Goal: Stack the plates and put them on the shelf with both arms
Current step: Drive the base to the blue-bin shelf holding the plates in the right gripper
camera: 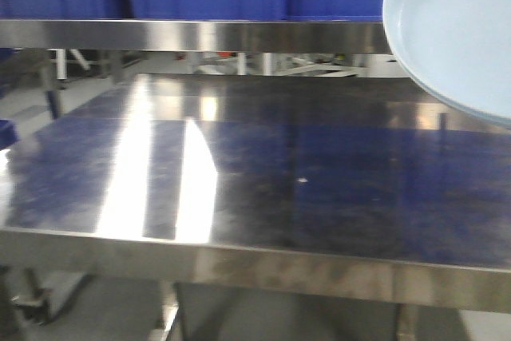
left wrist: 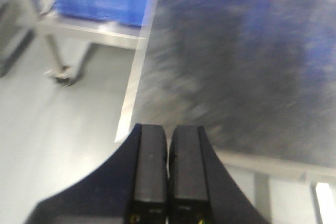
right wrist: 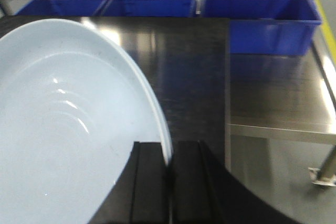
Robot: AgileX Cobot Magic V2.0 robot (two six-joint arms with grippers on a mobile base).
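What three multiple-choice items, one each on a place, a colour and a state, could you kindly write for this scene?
1. Where does the plate show in the front view?
A. Upper right corner
B. Dead centre
C. Lower left corner

2. What colour are the bins in the right wrist view?
A. Red
B. Green
C. Blue

3. How is the left hand?
A. Wide open
B. Shut on nothing
C. Shut on a cup

Answers:
1 A, as the pale round rim fills that corner.
2 C, as the bins beyond the steel surface are plainly blue.
3 B, as its jaws meet with nothing between them.
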